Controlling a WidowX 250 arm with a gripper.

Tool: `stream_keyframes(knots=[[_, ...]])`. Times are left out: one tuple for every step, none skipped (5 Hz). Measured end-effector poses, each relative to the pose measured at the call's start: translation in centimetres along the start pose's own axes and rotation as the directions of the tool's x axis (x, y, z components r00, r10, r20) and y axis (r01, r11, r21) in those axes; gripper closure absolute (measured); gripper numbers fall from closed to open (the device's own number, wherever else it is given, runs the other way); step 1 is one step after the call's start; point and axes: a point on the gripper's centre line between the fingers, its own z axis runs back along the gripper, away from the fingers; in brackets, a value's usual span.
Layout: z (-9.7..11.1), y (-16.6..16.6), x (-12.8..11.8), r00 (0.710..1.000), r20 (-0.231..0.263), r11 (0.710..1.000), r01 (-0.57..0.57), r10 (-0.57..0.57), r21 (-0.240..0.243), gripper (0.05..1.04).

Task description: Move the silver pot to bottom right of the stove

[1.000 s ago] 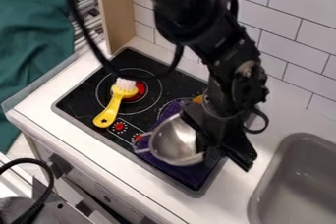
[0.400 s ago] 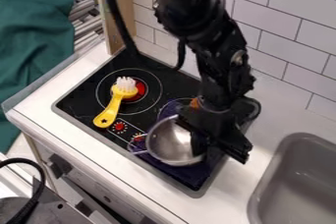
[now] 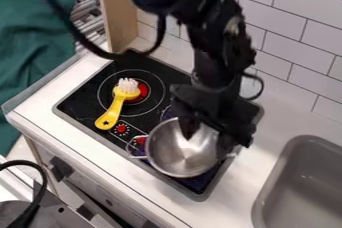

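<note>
Claw is spread, one finger dipping inside the silver pot, the other by its right side. That straddles the right rim, which suits gripping or releasing the wall from above. Contact with the rim: can't tell, the claw covers it.

Pot is upright, mouth up, on the near right part of the stove. Looks like the target spot, so my read is the task is about done. Left handle points away from the claw, so it shouldn't snag.

Purple cloth lies under the pot, probably just in the way rather than a pad by design. It could let the base slide or rock. Next: lift straight up, no sideways drag, or the inner finger may pull the wall and tip the pot.

Yellow brush is on the left side of the stove, bristles on the far left burner, apart from the pot. Sink is well right, so leftover reach isn't an issue.
</note>
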Motion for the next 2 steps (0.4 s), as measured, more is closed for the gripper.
stream_keyframes(knots=[[2.7,1.2,-0.6,0.991,0.08,0.992,-0.109,0.104,0.067,0.059],[3.8,1.9,-1.3,0.981,0.12,0.986,-0.161,0.155,0.043,0.072]])
